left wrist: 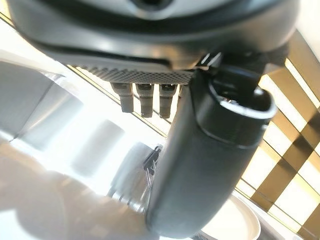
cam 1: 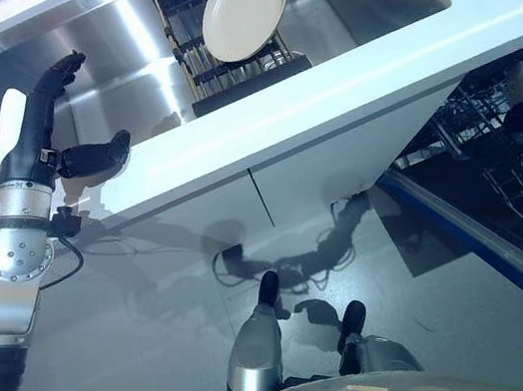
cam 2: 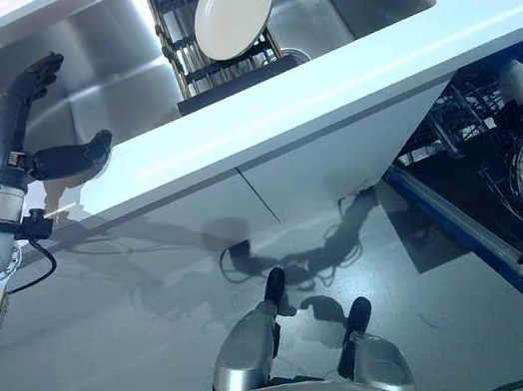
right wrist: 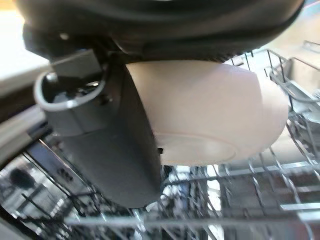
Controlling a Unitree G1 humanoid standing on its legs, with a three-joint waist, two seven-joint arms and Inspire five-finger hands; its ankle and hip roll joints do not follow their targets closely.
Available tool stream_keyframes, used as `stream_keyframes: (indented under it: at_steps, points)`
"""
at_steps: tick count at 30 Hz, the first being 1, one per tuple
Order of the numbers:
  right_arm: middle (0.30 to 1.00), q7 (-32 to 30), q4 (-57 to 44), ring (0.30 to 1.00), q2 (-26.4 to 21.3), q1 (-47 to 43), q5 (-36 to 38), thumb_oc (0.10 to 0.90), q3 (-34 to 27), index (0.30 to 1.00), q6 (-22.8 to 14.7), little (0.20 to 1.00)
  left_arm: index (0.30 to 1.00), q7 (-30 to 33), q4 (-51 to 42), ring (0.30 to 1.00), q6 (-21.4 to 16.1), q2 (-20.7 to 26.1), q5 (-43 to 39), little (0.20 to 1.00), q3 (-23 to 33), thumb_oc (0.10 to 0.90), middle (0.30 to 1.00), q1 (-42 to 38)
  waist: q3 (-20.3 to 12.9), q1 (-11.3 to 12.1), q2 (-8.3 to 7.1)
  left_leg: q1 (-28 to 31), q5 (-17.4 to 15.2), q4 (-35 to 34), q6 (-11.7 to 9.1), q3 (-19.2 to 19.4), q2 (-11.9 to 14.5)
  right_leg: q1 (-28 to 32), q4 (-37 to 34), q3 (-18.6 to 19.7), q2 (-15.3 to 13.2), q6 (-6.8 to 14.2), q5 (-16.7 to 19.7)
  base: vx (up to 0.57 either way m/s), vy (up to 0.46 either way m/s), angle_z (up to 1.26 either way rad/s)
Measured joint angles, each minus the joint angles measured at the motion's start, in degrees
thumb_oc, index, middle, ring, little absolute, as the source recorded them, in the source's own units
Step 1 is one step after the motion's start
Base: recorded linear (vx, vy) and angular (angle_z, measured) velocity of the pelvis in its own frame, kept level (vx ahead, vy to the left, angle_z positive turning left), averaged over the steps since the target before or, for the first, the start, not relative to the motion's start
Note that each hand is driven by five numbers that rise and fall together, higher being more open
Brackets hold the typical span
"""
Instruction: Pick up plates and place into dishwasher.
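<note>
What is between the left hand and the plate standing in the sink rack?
Bare sink floor, then the rack's edge, seen from the head views.

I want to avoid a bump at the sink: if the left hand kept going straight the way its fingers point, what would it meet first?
Probably whatever stands behind the sink, past the counter: the left hand, open, points level across above the basin, left of the rack holding the plate. Depth is unclear.

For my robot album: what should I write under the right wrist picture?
Right hand holding a cream plate over the dishwasher rack.
</note>
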Motion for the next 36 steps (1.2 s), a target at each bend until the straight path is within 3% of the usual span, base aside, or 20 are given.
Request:
stream_keyframes:
  at_steps: [6,11,18,25,28,36]
  points:
    - [0.9,1.46,0.04,0.9,-0.52,0.06,-0.36,0.8,-0.01,0.9,0.0,0.9,0.9,-0.2,0.12,0.9,1.12,-0.01,0.01,0.9,-0.03,0.8,0.9,0.01,0.12,-0.23,-0.19,1.04,0.0,-0.07,0.0,0.69,-0.2,1.07,-0.17,0.2,-0.28,-0.18,0.14,0.04,0.047,-0.01]
    - [0.9,3.45,-1.01,0.9,-1.56,0.62,-4.89,0.8,-0.01,0.9,-0.56,0.9,0.9,-0.84,0.21,0.9,1.44,-0.1,0.01,0.9,-0.05,0.8,0.9,0.13,0.28,-0.45,-0.46,3.0,-0.04,-0.4,0.03,1.52,-0.14,2.83,-0.29,0.32,-0.33,0.16,-0.09,0.04,0.045,-0.01]
    - [0.9,4.04,-8.45,0.9,-3.35,4.61,-9.41,0.8,-0.01,0.9,-2.75,0.9,0.9,-2.41,0.19,0.9,2.38,-0.2,0.01,0.9,-0.03,0.8,0.9,1.35,-0.02,-0.95,-0.92,6.27,0.16,-2.23,1.17,3.39,-0.23,4.57,-0.29,1.85,-0.77,0.26,-0.07,0.03,0.045,-0.11]
    - [0.9,4.05,-20.06,0.9,-3.33,9.39,-10.77,0.8,-0.25,0.9,-4.56,0.9,0.9,-2.74,0.1,0.9,2.38,-0.25,0.02,0.9,0.31,0.8,0.9,1.36,-1.08,-2.95,-2.02,8.52,0.29,-4.0,1.38,4.81,-0.15,5.59,-1.07,3.23,-0.8,0.39,0.22,-0.03,0.056,-0.1]
    - [0.9,3.85,-23.6,0.9,-1.78,11.92,-10.48,0.8,-1.97,0.9,-6.24,0.9,0.9,-3.15,-0.2,0.9,2.37,-0.29,0.09,0.9,0.73,0.8,0.9,1.28,-2.21,-3.96,-2.19,9.46,0.15,-4.46,1.61,5.79,-0.17,6.14,-1.5,3.86,-0.88,0.48,0.3,-0.04,0.073,-0.12]
    - [0.9,2.75,-32.16,0.9,8.9,24.19,-4.02,0.8,-7.56,0.9,-11.38,0.9,0.9,-3.93,0.17,0.9,2.37,-0.26,1.91,0.9,3.97,0.8,0.9,0.01,-5.54,-7.38,-2.4,11.93,-1.17,-4.71,2.06,9.8,-0.14,7.09,-2.31,7.12,-0.98,0.75,0.49,-0.04,0.092,-0.21]
